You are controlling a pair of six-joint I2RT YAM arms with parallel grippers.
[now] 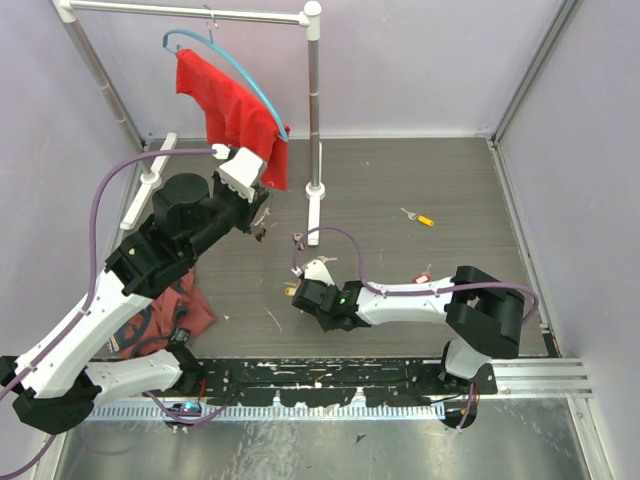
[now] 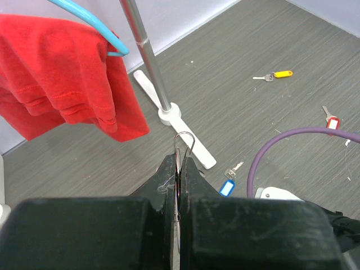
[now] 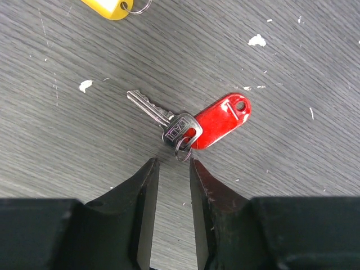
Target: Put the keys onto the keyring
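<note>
Potentially, the spread right claw could shove the flat red-tagged key aside on closing, while the left claw pinches the keyring.

Grey wood-grain table with red-tagged key, yellow-tagged key, blue-tagged key, white rack foot.
</note>
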